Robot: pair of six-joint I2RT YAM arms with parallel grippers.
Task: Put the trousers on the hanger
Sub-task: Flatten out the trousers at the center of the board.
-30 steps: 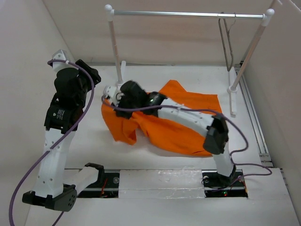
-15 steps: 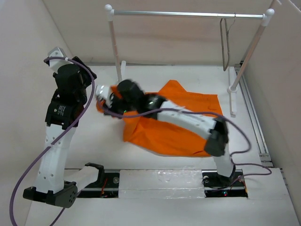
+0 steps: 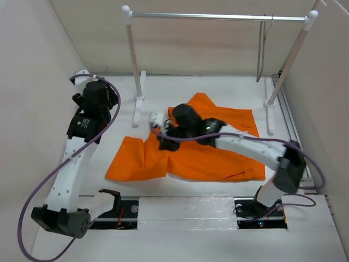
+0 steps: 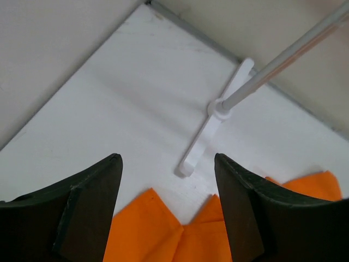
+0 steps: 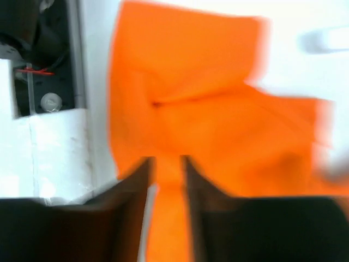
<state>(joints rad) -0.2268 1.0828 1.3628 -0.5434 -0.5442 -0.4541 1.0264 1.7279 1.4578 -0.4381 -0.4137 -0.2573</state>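
**Overhead view.** We see the trousers (image 3: 207,158) spread flat on the white counter (image 3: 180,87). They lie across its middle, with one corner reaching toward the near left and the far edge peaking near the centre. The hanger (image 3: 261,54) hangs by its hook from the right end of the rail (image 3: 218,17), close to the right post (image 3: 291,60). It is turned nearly edge-on to the camera and is well apart from the trousers. The right arm (image 3: 245,144) stretches from its base leftward over the cloth, with its wrist above the left half of the trousers. The left arm (image 3: 71,169) stands at the left side of the counter, its wrist raised beside the left post (image 3: 131,60).

**Left wrist view.** The left tool (image 4: 166,161) is released: its two dark fingers (image 4: 87,207) stand wide apart with nothing between them. Below it we see bare counter, the white foot (image 4: 210,131) of a post, and an edge of the trousers at the bottom of the frame.

**Right wrist view.** The picture is blurred. The right tool (image 5: 166,164) hangs well above the orange cloth, and orange shows through the narrow gap between its fingers (image 5: 131,185). We cannot tell whether a fold is pinched there or the tool is free of it.
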